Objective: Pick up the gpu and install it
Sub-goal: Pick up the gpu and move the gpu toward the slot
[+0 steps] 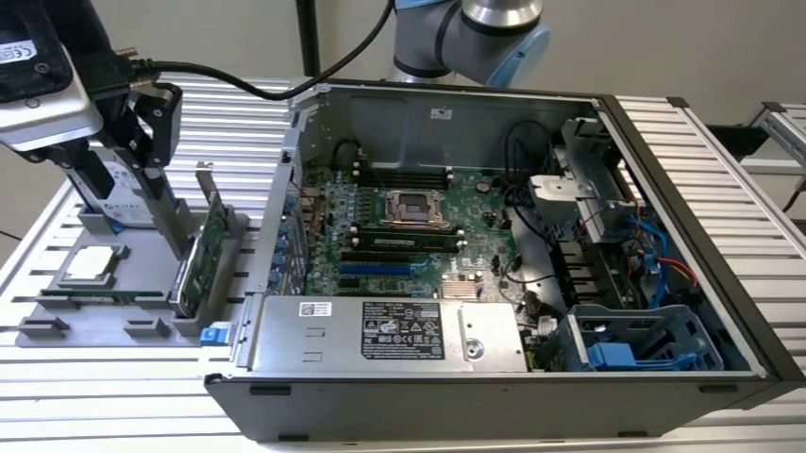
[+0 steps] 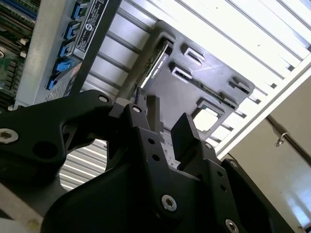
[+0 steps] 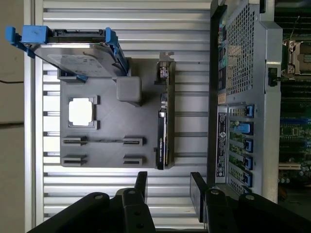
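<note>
The gpu (image 1: 206,247) is a green card standing on edge in the grey holder tray (image 1: 139,274), its silver bracket pointing up. My gripper (image 1: 126,192) hangs open above the tray, over the hard drive side and a little toward the exterior view's left of the card. In the first wrist view the gpu (image 3: 163,127) appears as a thin dark edge beyond the gripper (image 3: 169,176), whose two black fingers (image 3: 141,183) hold nothing. In the second wrist view the gripper (image 2: 165,115) is well short of the gpu (image 2: 158,58).
A silver hard drive with blue rails (image 3: 73,47) stands at one end of the tray, and a square processor chip (image 3: 81,111) lies flat in it. The open computer case (image 1: 504,245) with its motherboard sits beside the tray. Everything rests on a slatted metal table (image 1: 101,387).
</note>
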Available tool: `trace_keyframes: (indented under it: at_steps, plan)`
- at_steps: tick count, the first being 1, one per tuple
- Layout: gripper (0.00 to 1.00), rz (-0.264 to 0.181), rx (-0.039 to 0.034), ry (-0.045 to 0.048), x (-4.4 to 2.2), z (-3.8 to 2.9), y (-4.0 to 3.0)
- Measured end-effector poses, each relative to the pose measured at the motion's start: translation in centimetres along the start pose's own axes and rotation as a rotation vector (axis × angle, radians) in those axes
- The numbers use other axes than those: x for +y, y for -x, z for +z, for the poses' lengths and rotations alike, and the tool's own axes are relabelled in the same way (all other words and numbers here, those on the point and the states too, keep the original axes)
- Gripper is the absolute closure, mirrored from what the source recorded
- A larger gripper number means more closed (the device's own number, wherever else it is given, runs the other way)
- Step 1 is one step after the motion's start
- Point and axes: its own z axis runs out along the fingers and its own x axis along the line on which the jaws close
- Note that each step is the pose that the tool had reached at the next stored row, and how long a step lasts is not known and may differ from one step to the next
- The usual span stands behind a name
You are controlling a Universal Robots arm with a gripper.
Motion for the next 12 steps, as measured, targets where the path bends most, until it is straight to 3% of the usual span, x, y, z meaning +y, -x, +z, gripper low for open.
trace_keyframes:
  at_steps: [12]
  plan:
    - [0.00,0.000,0.0001,0.0000,-0.01,1.22,0.01]
